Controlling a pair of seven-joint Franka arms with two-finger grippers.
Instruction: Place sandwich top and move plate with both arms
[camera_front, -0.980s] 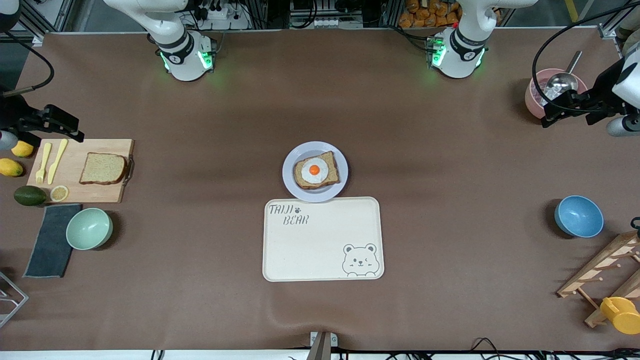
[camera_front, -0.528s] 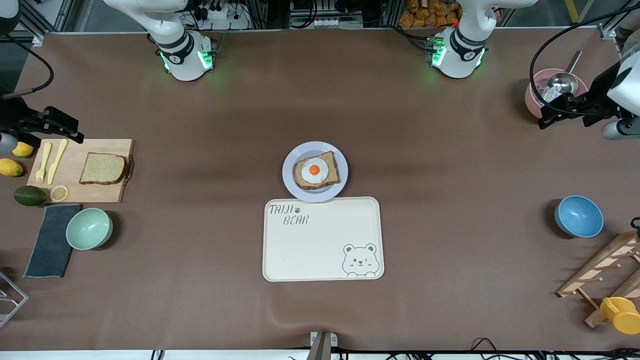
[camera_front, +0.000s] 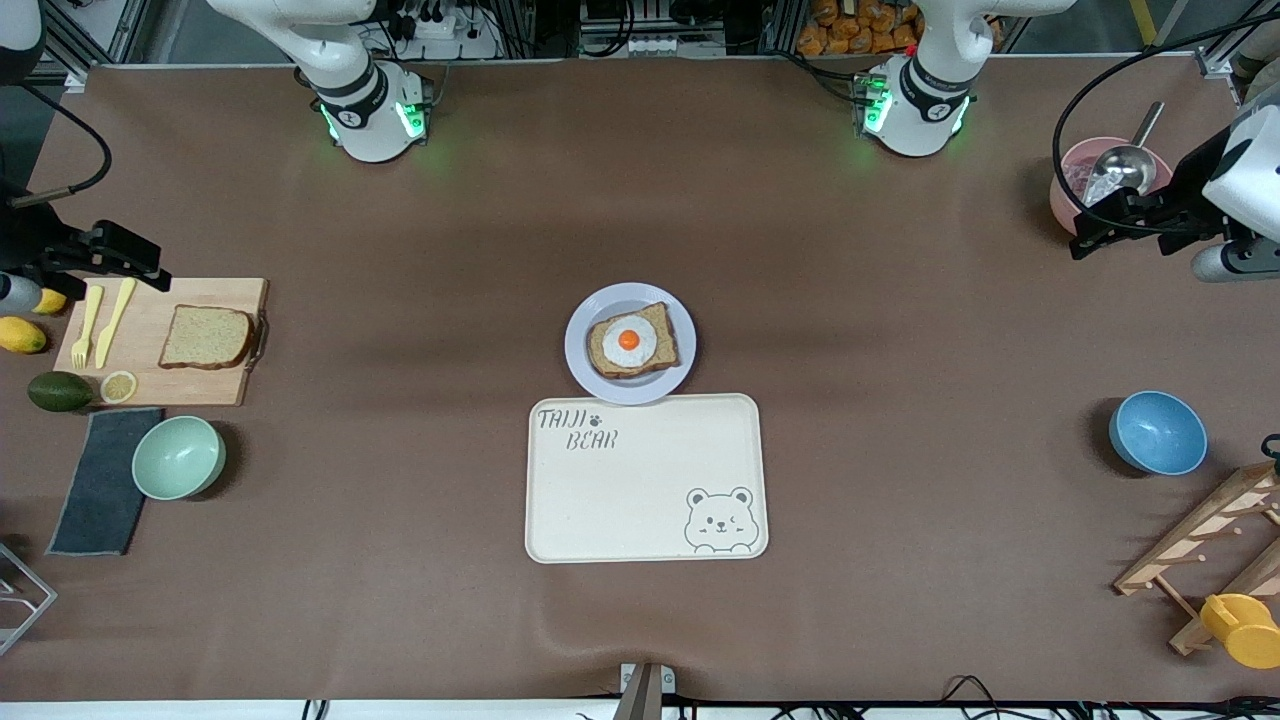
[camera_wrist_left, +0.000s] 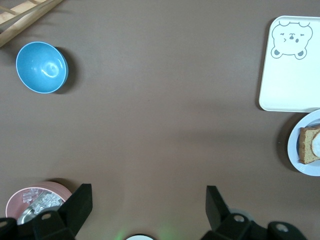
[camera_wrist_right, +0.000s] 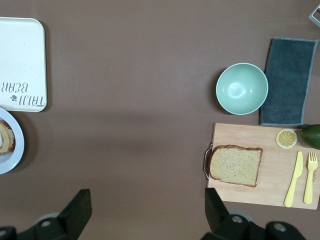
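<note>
Both grippers open, empty: right gripper (camera_front: 150, 272) at frame left edge over cutting board (camera_front: 215, 382) corner, left gripper (camera_front: 1085, 240) upper right, waiting. Sandwich top (camera_front: 205, 337) untouched on board; plate (camera_front: 585, 372) with egg bread (camera_front: 632, 342) frame centre. Pick step not begun. Next: right descends onto slice, grips.

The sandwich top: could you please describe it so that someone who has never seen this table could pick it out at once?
Find the wooden cutting board at the right arm's end of the table. The sandwich top lies flat on it, beside a yellow fork and knife. Unlike the slice on the plate, it bears no fried egg.
</note>
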